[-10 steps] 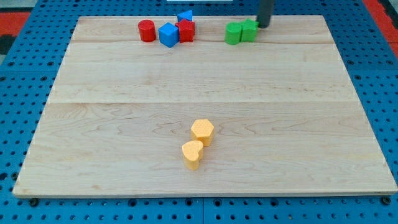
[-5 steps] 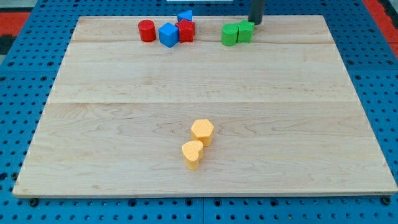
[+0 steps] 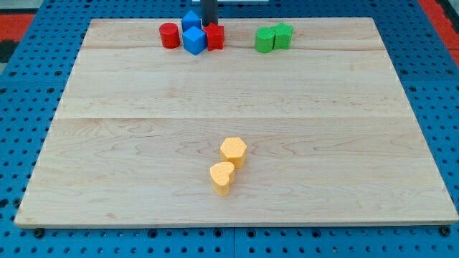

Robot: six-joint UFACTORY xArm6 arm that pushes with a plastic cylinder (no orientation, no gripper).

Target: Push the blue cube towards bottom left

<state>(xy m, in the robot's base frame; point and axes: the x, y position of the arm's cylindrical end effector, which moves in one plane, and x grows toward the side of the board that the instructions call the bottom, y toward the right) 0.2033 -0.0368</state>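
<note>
The blue cube (image 3: 193, 40) sits near the board's top edge, left of centre. A red cylinder (image 3: 169, 35) is just to its left and a red block (image 3: 215, 36) touches its right side. A second blue block (image 3: 191, 19) lies just above the cube. My tip (image 3: 209, 24) is at the top edge, above the red block and right of the second blue block, just up and right of the blue cube.
Two green blocks (image 3: 265, 39) (image 3: 283, 35) stand side by side at the top, right of centre. A yellow hexagonal block (image 3: 233, 151) and a yellow heart-shaped block (image 3: 222, 176) touch each other in the lower middle of the wooden board (image 3: 143, 143).
My tip has moved left along the top edge from beside the green blocks to the red and blue cluster. The small blue block has shifted left. The green blocks moved slightly left.
</note>
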